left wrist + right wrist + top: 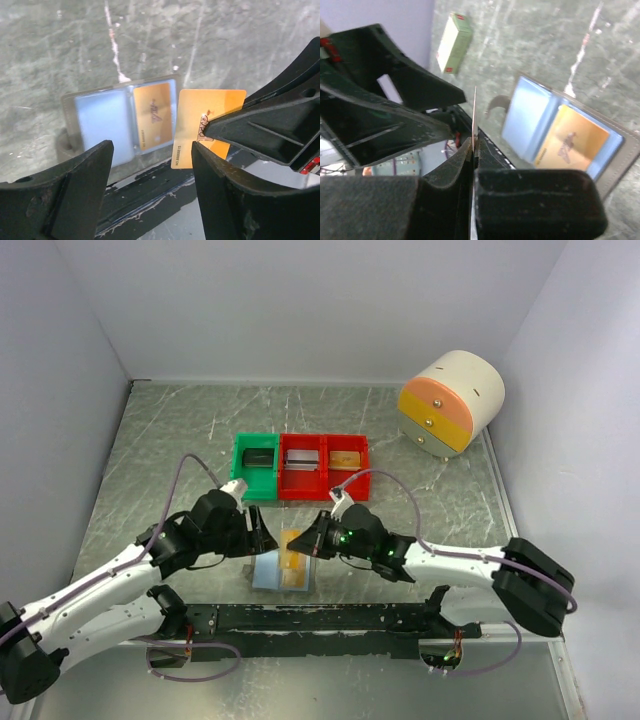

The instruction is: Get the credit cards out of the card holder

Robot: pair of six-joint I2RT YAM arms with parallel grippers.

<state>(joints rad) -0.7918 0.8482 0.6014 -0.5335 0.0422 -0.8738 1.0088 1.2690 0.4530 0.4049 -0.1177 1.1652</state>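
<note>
- The right gripper (207,127) pinches a loose credit card (192,117) by one edge, over the right half of the card holder (100,120); its own wrist camera sees the card only edge-on.
- The holder lies open on the table (450,510) near the arm bases, with a second card (154,120) in its right pocket, print blurred.
- The left gripper (150,150) hovers wide apart, holding nothing; from above, both grippers hide part of the holder.

Top view looks down; close wrist views share the card holder (102,120).
</note>
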